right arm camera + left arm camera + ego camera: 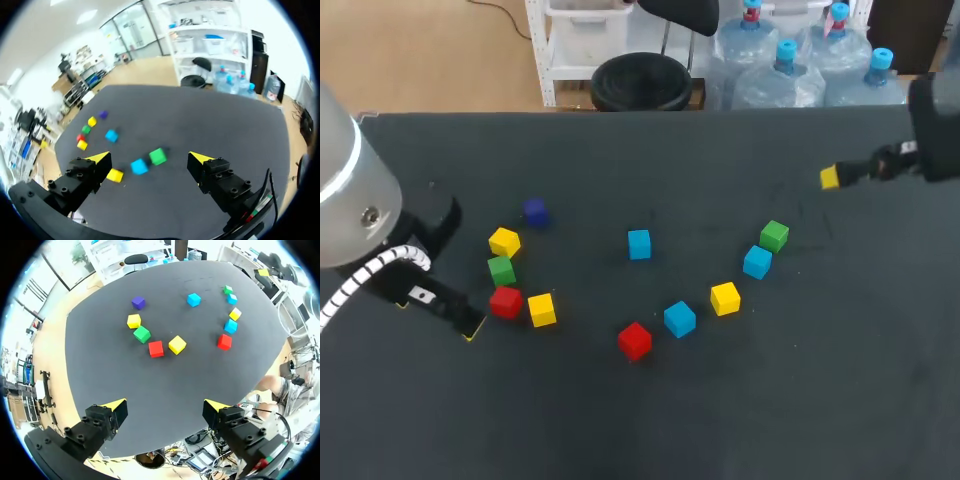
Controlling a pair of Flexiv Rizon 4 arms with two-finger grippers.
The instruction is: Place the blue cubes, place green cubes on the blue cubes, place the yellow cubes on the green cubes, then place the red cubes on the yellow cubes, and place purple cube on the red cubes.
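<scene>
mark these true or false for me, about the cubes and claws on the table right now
1. Three blue cubes lie on the table: true.
2. The green cubes are stacked on blue ones: false. Each rests directly on the table, and nothing is stacked.
3. The left claw grips a red cube: false. It is open and empty, and both red cubes lie on the table.
4. The purple cube lies close to a yellow cube: true.
5. The right claw is open with nothing gripped: true.
</scene>
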